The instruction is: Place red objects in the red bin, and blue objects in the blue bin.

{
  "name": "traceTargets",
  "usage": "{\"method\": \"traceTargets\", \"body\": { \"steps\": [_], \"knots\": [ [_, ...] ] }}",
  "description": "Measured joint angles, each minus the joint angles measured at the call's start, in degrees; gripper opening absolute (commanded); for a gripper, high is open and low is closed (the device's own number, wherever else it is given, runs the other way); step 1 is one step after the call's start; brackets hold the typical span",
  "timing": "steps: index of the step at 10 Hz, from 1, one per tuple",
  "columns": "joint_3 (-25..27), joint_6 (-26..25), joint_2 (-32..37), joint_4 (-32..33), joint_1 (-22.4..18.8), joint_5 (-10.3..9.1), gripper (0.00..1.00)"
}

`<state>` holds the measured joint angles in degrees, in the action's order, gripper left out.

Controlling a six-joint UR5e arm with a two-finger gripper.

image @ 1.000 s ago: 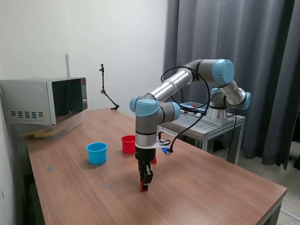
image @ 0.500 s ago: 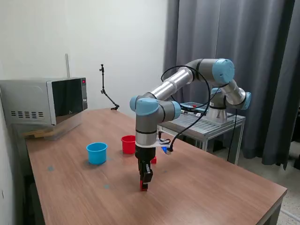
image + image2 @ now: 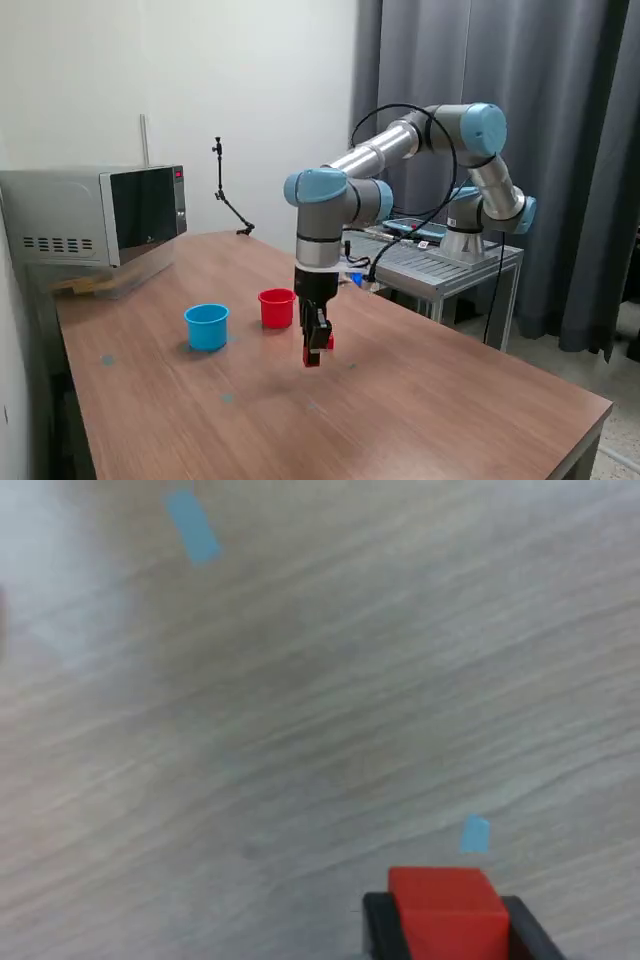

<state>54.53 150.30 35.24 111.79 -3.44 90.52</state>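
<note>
Brown wood-grain worktop (image 3: 430,400): carries both bins, well apart from its edges. Round light-blue plastic cup (image 3: 207,326) stands towards the exterior view's left; round red plastic cup (image 3: 277,308) just beside it, to the right. Contents of both hidden. Gripper (image 3: 313,358) hangs above the worktop, near the red cup, closed on a small solid red cube (image 3: 447,908) held clear of the surface. Judgement: one red cube mid-transfer, not yet binned; other cubes not clearly visible.
</note>
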Motion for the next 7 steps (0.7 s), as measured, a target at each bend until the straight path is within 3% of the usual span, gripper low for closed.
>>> {"method": "traceTargets", "body": {
  "steps": [4, 7],
  "knots": [
    [6.6, 0.4, 5.5, -0.9, 0.5, 0.73, 0.00],
    [9.0, 0.7, 7.7, -0.9, 3.3, 0.79, 0.00]
  ]
}}
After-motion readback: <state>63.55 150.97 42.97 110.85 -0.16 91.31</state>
